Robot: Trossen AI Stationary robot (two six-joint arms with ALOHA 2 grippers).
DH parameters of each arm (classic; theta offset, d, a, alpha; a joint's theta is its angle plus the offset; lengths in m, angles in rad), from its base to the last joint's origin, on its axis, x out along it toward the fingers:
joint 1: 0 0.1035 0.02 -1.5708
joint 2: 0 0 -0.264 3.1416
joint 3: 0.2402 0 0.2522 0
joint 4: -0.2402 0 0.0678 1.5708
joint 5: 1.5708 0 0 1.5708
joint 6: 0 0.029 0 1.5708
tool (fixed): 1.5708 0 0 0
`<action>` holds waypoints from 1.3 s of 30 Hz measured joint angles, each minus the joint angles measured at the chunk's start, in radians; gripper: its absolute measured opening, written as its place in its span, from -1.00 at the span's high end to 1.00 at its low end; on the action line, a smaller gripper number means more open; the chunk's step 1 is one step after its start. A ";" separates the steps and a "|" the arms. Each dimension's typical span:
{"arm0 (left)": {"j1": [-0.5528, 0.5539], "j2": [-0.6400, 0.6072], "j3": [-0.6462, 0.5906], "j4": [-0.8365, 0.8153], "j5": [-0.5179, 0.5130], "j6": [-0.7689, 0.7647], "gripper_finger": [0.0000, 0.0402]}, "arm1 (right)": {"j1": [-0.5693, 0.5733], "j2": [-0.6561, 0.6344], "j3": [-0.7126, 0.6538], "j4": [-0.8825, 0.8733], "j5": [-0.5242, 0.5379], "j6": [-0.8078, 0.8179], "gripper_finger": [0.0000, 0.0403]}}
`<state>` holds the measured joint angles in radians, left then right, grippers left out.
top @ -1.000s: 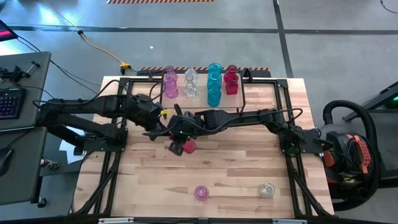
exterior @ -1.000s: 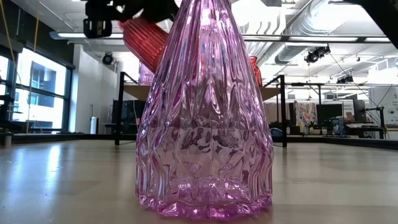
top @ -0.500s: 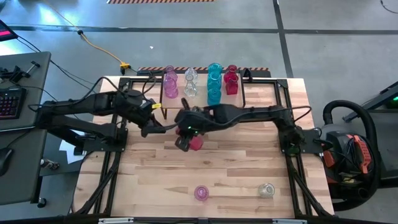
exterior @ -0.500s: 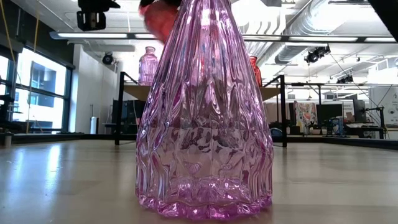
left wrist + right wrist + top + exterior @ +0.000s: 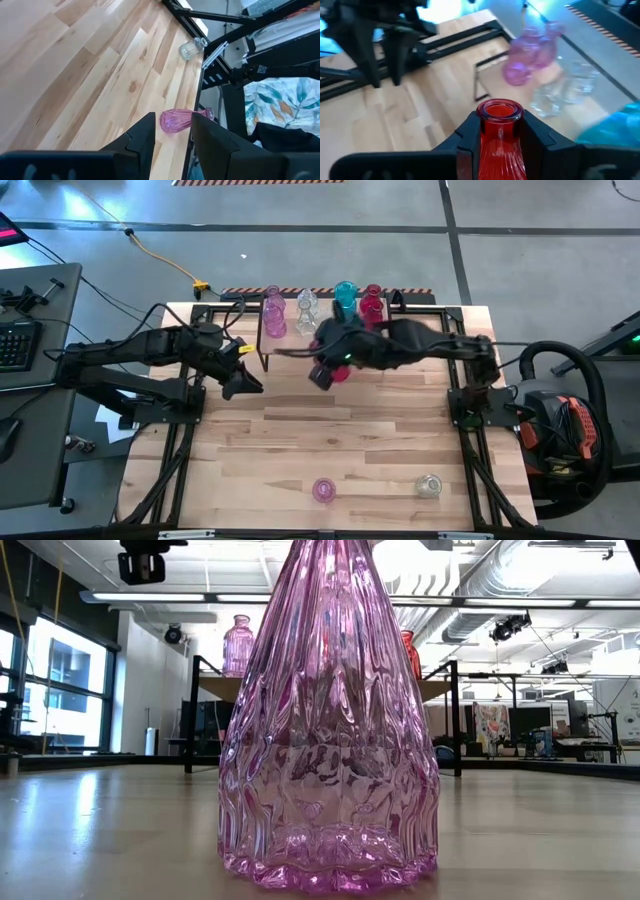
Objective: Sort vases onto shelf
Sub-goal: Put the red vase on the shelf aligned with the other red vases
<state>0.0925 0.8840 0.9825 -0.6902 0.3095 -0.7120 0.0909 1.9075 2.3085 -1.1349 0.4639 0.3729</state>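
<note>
A red vase [image 5: 498,131] hangs above the table's middle, in front of the shelf [image 5: 288,332], with my right gripper [image 5: 322,372] shut on it. On the shelf stand pink [image 5: 272,315], clear [image 5: 305,310], teal [image 5: 345,293] and red [image 5: 372,305] vases. A pink vase [image 5: 323,490] and a clear vase [image 5: 428,485] stand on their bases near the table's front edge. The low view is filled by that pink vase [image 5: 330,730]. My left gripper [image 5: 243,385] is left of the middle, open with nothing between its fingers [image 5: 145,132]. My right gripper pinches the red vase's neck [image 5: 498,127], just below the rim, between its two fingers [image 5: 470,131]. The fingers slant down from the table's right side and lie along the vase, whose mouth points ahead of them. The vase is lifted clear of the table.
Black frame rails run along both sides of the table [image 5: 250,440]. Bare wood lies between the shelf and the two vases at the front edge. The shelf's black legs [image 5: 192,715] stand at the far side.
My right gripper has risen and carried the red vase toward the far edge and the right, up to the shelf's front; the vase has gone out of the top of the low view. My left gripper has drawn back a little toward the table's left.
</note>
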 joint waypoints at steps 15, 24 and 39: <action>0.000 0.002 0.000 -0.002 -0.077 -0.019 0.41 | -0.116 -0.198 0.000 -0.127 0.070 -0.134 0.64; 0.000 0.002 -0.001 -0.001 -0.121 -0.072 0.41 | -0.237 -0.327 0.000 -0.156 0.025 -0.250 0.64; 0.001 0.002 -0.001 0.000 -0.175 -0.115 0.41 | -0.501 -0.467 0.000 -0.245 -0.161 -0.362 0.64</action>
<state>0.0937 0.8860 0.9817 -0.6903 0.1348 -0.8274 -0.4096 1.4406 2.3089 -1.3797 0.3026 0.0106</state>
